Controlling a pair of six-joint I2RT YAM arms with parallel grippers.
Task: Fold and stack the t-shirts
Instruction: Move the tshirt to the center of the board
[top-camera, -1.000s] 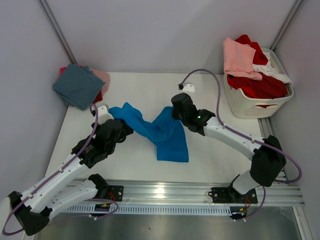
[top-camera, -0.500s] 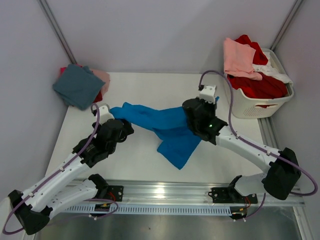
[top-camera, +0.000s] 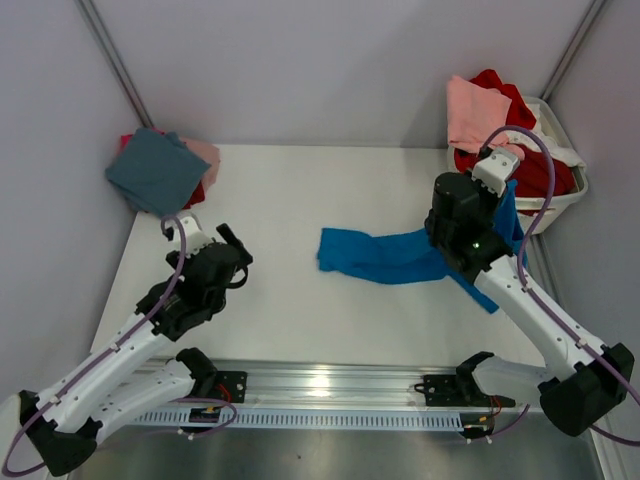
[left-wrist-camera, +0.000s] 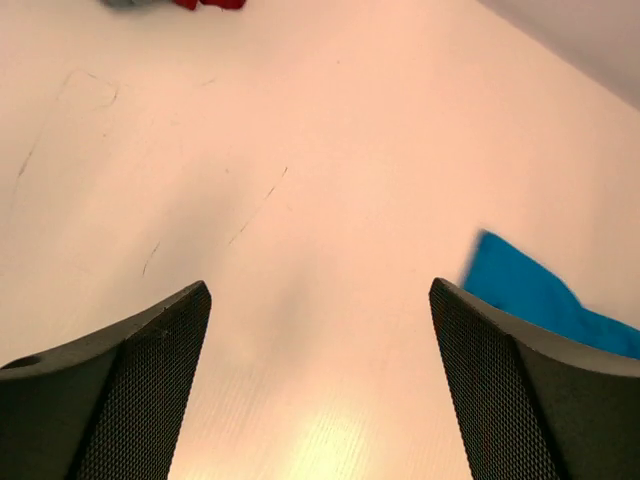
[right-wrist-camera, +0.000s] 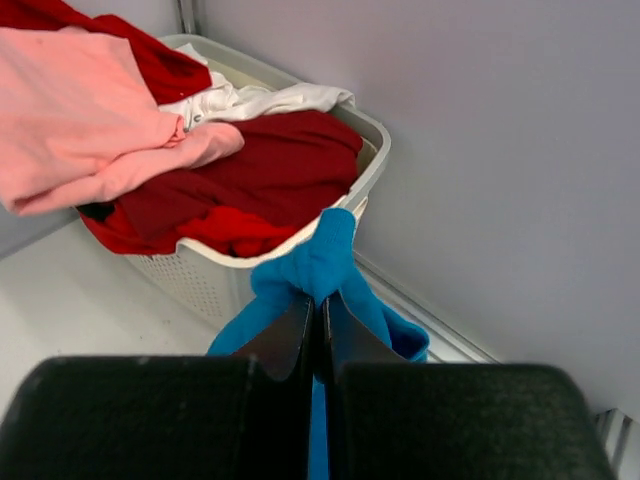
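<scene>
A bright blue t-shirt (top-camera: 385, 257) trails in a crumpled strip across the table from the middle to the right. My right gripper (top-camera: 506, 205) is shut on its right end and holds it lifted near the basket; the wrist view shows blue cloth (right-wrist-camera: 330, 255) pinched between the shut fingers (right-wrist-camera: 322, 318). My left gripper (top-camera: 230, 245) is open and empty over bare table, left of the shirt's free end (left-wrist-camera: 520, 290). A dusty teal tee (top-camera: 155, 170) tops a folded stack, with pink (top-camera: 205, 155) and red beneath, at the back left.
A white slatted laundry basket (top-camera: 505, 215) stands at the back right against the wall, holding red (right-wrist-camera: 250, 180), pale pink (right-wrist-camera: 90, 115) and white (right-wrist-camera: 265, 100) tees. Grey walls close the back and sides. A metal rail (top-camera: 320, 385) runs along the near edge.
My left gripper stayed open. My right gripper pulled the shirt to the right and up toward the basket, dragging its free end to mid-table.
</scene>
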